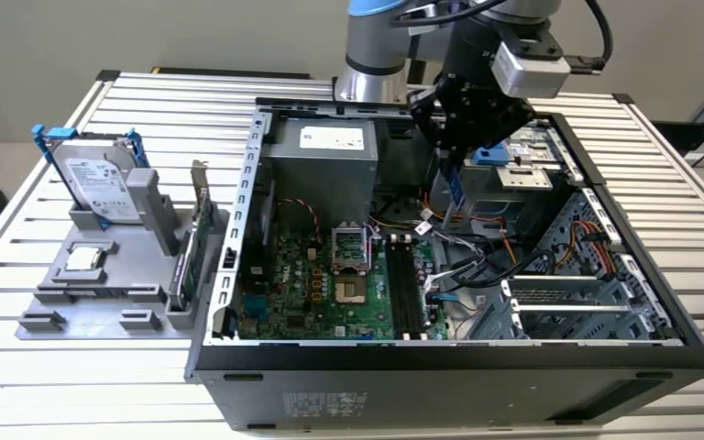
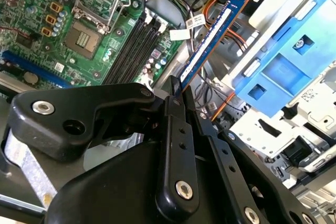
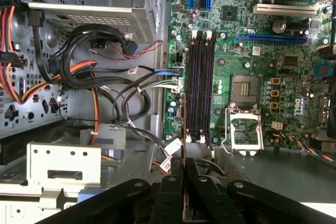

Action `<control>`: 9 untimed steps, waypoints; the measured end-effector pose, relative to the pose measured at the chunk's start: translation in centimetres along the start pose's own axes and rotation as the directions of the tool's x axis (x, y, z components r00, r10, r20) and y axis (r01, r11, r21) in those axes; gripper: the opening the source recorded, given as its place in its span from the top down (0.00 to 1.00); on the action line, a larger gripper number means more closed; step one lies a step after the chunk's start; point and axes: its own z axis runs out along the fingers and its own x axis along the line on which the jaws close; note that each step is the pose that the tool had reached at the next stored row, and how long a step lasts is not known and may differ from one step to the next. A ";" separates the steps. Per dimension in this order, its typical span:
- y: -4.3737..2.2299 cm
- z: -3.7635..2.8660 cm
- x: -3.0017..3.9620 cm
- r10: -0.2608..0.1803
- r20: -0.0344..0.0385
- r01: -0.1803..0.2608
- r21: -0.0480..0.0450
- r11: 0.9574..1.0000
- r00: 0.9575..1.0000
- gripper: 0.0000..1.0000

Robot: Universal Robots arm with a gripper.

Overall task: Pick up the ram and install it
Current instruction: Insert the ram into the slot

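My gripper [image 1: 457, 147] hangs inside the open computer case [image 1: 450, 353], above its cable-filled middle, and is shut on the ram. The ram [image 2: 212, 35] is a thin blue stick with dark chips that juts out from between the fingertips [image 2: 172, 85]. In the first wrist view the ram [image 3: 183, 127] shows edge-on, just beside the black memory slots [image 3: 201, 87] on the green motherboard [image 3: 257, 72]. In the exterior view the ram [image 1: 455, 188] points down, apart from the slots [image 1: 407, 289] and behind them. The slots hold nothing.
A grey fixture [image 1: 95, 302] at the exterior view's left carries a hard drive [image 1: 93, 183], a square silver processor [image 1: 85, 259] and an upright expansion card [image 1: 193, 247]. In the case are a power supply [image 1: 322, 156], a blue drive bracket [image 2: 289, 61] and loose cables [image 3: 100, 77].
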 end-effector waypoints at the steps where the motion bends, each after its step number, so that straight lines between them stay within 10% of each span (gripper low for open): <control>1: 0.00 0.02 0.00 0.000 0.000 0.000 0.000 1.000 1.000 1.00; 9: 0.00 0.36 0.01 0.001 0.000 -0.001 0.000 1.000 1.000 1.00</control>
